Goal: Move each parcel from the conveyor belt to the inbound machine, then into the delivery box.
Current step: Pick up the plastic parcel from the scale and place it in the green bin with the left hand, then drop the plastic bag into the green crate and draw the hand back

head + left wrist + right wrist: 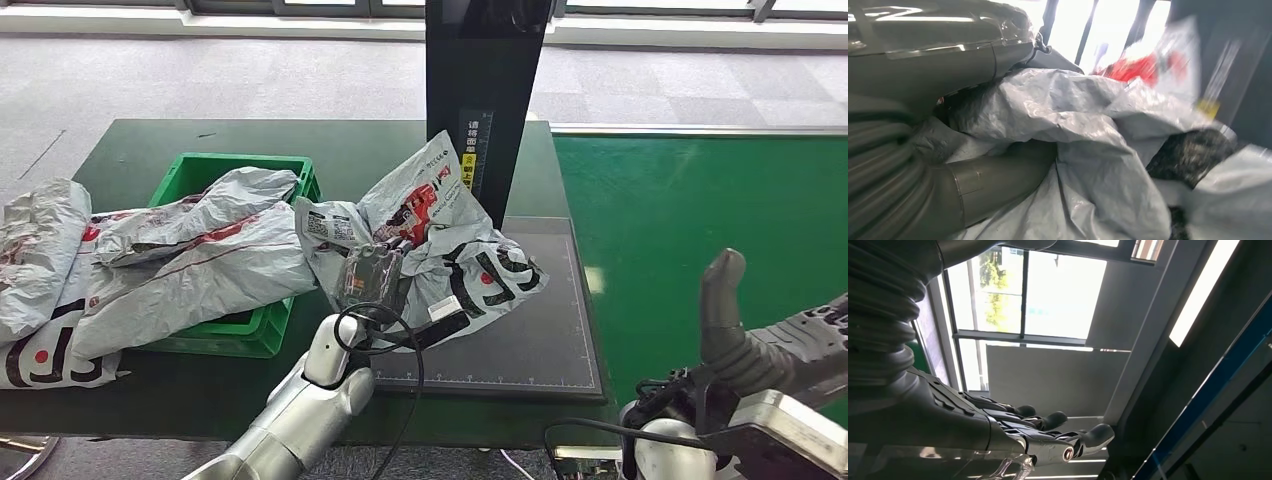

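Note:
A crumpled grey parcel bag (430, 235) with red and black print lies on the dark scanning plate (540, 350) of the inbound machine, under its black column (485, 100). My left hand (372, 280) grips the bag's near left side; in the left wrist view its thumb (993, 180) presses into the grey plastic (1088, 150). My right hand (760, 340) is raised over the green conveyor belt (700, 220), open and holding nothing, its fingers (1048, 435) stretched out. Other grey parcels (190, 250) spill over the green delivery box (200, 180).
The dark green table (130, 150) carries the box and machine. More grey bags (40, 270) hang over the table's left edge. Cables (400, 340) loop by my left wrist. Grey carpet lies beyond.

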{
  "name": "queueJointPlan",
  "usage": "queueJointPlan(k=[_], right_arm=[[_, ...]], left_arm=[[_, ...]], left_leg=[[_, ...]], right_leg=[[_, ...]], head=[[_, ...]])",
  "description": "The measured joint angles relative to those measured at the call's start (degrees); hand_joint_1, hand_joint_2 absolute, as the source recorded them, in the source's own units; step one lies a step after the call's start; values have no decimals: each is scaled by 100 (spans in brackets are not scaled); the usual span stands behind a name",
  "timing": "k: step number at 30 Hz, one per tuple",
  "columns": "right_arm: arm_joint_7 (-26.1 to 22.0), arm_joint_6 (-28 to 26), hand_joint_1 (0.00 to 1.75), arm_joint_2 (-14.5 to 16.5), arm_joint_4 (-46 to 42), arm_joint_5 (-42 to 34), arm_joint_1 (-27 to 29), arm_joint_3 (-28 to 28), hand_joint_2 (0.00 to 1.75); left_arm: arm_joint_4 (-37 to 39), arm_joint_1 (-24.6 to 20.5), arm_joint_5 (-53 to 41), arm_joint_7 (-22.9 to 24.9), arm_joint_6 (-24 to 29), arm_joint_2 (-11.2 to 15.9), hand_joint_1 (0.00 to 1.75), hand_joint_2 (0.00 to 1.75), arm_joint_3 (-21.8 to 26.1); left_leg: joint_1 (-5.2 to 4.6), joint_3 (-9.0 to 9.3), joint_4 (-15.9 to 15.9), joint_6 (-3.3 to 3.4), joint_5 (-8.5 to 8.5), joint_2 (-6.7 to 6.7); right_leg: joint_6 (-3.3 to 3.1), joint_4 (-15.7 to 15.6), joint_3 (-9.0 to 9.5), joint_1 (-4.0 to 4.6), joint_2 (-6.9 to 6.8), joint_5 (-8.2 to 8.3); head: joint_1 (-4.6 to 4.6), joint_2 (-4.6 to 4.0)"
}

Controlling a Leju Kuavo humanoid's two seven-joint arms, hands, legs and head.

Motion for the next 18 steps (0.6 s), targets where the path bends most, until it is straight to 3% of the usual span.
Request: queueJointPlan(k=[3,7,12,18], right_arm=[[9,-58,0,0,0,-4,10,0,175],[3,-75,0,1,0,-12,16,0,175],[-69,-74,0,14,0,-101,43,0,175],[-103,-74,0,37,25,-132,109,0,175]], left_arm=[[-1085,291,-331,-434,21,-55,175,175,556],[-1995,493,-377,-624,21,-96,175,175,1010],[-3236,775,-165,-1434,22,-248,175,175,1559],[-4253,944,-61,-1496,21,-268,175,175,2046]], left_leg=[[0,-4,0,0,0,-1],[1,-2,0,0,0,-2],[2,-3,0,0,1,-2],[2,-3,0,0,1,-3]], right_leg=[[0,0,-3,0,-2,0],[0,0,-1,1,-3,-1],[0,1,-1,2,-4,-1],[0,0,0,2,-6,-1]], head=[[-1,0],[-1,0],[-1,0],[0,0]])
